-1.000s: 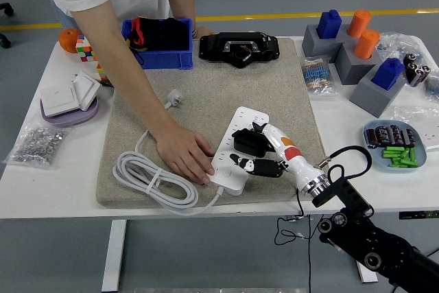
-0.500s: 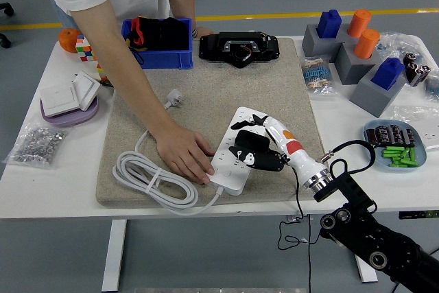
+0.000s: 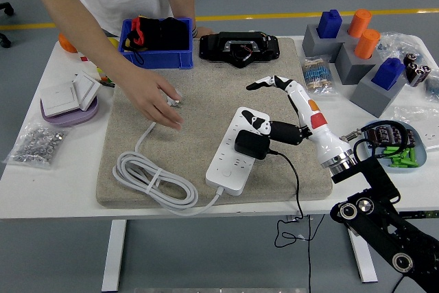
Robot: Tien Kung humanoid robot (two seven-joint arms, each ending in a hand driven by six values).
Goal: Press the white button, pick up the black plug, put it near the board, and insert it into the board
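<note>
A person's hand (image 3: 152,98) reaches over the white wall plug (image 3: 174,98), below the blue bin (image 3: 157,57) of black and red parts. The black plug (image 3: 252,145) sits in the board (image 3: 235,151). My right hand (image 3: 295,116) hovers beside it, fingers loose, gripping nothing.

Under the right hand (image 3: 285,111), itself glossy white and black plastic, lies a matt, felt-like beige mat (image 3: 206,101). The black plug (image 3: 252,145) beside its fingers looks matt plastic; the board (image 3: 236,152) is smooth white plastic, the tabletop (image 3: 55,176) smooth white.
</note>
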